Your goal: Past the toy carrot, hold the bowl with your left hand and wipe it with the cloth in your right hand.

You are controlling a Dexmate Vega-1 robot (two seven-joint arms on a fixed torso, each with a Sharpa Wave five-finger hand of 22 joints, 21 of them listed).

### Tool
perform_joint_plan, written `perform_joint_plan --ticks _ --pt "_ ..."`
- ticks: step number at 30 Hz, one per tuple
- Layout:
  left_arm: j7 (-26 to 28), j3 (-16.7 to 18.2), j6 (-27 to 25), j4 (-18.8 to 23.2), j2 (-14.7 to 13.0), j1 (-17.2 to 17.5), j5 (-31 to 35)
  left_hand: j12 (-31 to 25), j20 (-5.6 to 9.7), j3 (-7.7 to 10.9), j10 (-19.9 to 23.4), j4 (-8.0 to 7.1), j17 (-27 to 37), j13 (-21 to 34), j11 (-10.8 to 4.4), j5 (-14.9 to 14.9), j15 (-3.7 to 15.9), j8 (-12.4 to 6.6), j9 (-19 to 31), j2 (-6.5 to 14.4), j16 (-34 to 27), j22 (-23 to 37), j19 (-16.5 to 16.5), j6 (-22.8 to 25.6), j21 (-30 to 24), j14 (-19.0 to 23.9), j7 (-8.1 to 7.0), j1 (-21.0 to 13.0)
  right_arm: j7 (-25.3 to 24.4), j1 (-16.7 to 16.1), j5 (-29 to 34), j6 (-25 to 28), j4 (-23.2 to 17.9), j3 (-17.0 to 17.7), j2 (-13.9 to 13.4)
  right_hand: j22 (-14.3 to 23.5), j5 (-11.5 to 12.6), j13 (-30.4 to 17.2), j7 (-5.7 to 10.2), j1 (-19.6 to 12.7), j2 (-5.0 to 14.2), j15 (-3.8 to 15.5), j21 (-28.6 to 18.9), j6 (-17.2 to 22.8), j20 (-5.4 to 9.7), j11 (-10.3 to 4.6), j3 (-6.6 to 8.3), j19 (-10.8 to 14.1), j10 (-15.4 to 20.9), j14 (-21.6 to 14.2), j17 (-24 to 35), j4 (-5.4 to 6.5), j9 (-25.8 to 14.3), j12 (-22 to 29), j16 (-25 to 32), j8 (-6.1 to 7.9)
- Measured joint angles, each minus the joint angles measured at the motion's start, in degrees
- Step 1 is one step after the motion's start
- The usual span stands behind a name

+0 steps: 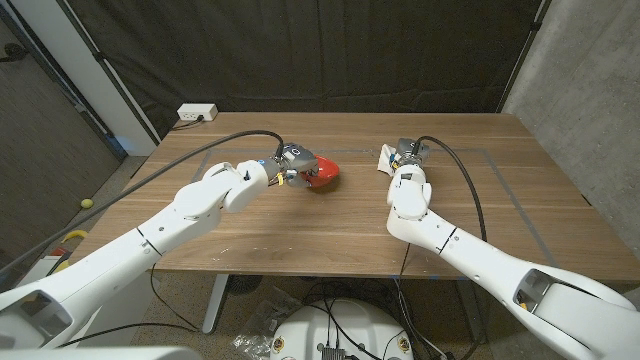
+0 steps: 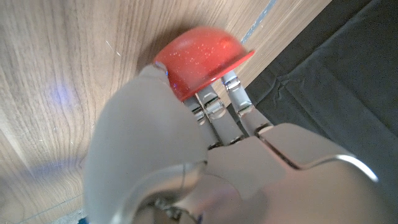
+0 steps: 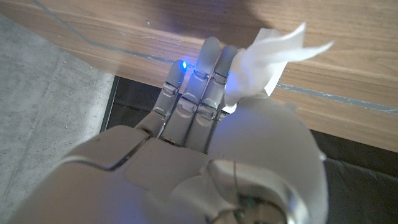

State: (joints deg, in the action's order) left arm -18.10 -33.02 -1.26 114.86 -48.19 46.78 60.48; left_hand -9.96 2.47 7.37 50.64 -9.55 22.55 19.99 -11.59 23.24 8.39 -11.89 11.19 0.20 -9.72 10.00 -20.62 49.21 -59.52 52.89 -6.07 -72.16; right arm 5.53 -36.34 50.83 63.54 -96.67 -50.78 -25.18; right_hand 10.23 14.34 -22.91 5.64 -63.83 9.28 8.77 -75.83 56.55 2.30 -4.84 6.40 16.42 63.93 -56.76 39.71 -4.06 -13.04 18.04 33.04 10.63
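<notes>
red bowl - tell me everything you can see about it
The red bowl is small, round and glossy, plastic by its look, with fine speckles on its outside in the left wrist view. It sits tilted rather than level, its thin rim turned toward the hand. It lies left of the middle of the wooden table. The left hand grips it, fingers against its side. The right hand with the cloth stays apart from it.

white power strip point(image 1: 197, 113) on wooden table point(image 1: 330, 225).
</notes>
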Motion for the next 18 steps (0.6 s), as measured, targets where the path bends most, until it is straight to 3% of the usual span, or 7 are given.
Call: perform_joint_plan --ticks 3,6,13,18 --pt "-1.06 -0.15 -0.17 0.01 0.11 -0.29 0.01 0.00 -0.12 -2.77 -4.56 -0.09 -4.03 -2.76 0.66 0.00 -2.08 0.92 0.15 -1.62 -0.24 0.00 2.40 -3.83 2.54 -5.80 -0.12 4.11 1.71 0.60 -0.37 0.99 -0.01 -0.59 -0.37 0.28 0.00 1.47 -0.11 3.07 -1.24 -0.74 0.00 -3.41 0.02 0.50 -0.88 -1.03 -3.97 2.11 -2.56 1.34 0.91 -3.02 -3.25 -0.28" --pt "-1.64 -0.25 -0.18 0.03 0.15 -0.47 -0.05 -0.01 -0.44 -5.11 -7.62 0.07 -6.27 -4.53 1.25 0.23 -3.49 0.93 0.15 -2.25 -0.46 0.00 3.90 -7.07 4.35 -9.99 -0.33 7.18 2.85 1.15 -0.72 1.67 -0.16 -1.15 -0.73 0.32 0.00 3.26 0.13 5.64 -2.60 -1.48 0.23 -8.50 -0.07 1.15 -1.91 -1.97 -11.32 5.50 -6.29 2.37 1.66 -6.61 -7.63 -0.28" --pt "-1.75 -0.27 -0.19 0.17 0.16 -0.55 -0.13 -0.01 -1.15 -7.25 -11.15 0.35 -8.00 -6.11 1.70 0.72 -4.70 0.92 0.15 -2.28 -0.68 0.00 5.00 -10.67 5.83 -14.69 -0.89 9.47 6.00 2.65 -1.61 4.04 -0.48 -2.81 -1.55 -0.37 2.03 6.95 0.21 10.40 -5.44 -4.74 2.88 -22.07 -0.37 2.79 -4.57 -5.15 -27.94 17.89 -13.72 4.34 1.86 -7.94 -17.78 -0.71" --pt "-1.55 -0.25 -0.17 0.39 0.13 -0.44 -0.26 -0.01 -1.35 -8.35 -12.78 0.15 -8.50 -6.69 2.38 0.72 -4.92 0.92 0.15 -1.92 -0.68 0.00 5.20 -11.45 6.57 -16.73 -1.28 10.74 7.07 3.45 -2.33 5.28 -0.85 -3.75 -2.20 0.12 2.67 8.45 -0.76 14.06 -6.95 -5.42 3.39 -28.24 -0.71 3.78 -6.84 -6.33 -33.72 22.40 -15.56 5.68 1.85 -7.89 -20.73 -0.71"
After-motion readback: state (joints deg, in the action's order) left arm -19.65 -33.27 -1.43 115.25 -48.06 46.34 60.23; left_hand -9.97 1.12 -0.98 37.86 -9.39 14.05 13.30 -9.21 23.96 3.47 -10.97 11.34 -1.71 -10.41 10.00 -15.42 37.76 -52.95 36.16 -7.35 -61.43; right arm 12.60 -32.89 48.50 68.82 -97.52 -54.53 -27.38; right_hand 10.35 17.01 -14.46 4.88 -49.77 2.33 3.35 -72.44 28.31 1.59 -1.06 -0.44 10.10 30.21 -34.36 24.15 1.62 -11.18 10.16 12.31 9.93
